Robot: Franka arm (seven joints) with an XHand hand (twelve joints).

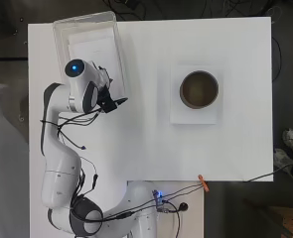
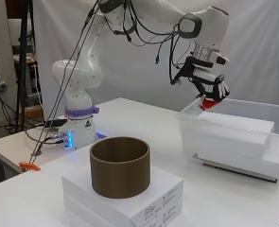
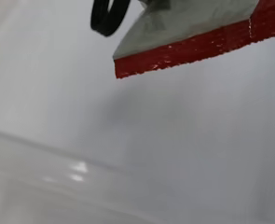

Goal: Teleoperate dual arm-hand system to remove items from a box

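Red-edged item [image 2: 209, 104] pinched in curled hand [image 2: 213, 88], lifted just above clear plastic box [image 2: 233, 137] at ten o'clock on table [image 1: 151, 144]. Not yet set down; white contents still in the box.

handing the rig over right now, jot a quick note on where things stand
Hand: curled round a red-edged item, raised over the near end of the clear box.
Box: at the table's far left corner; white contents still inside.
Brown ring: on a white carton mid-table, untouched.
Done: item gripped and lifted.
Left: carry it clear and set it on the table.
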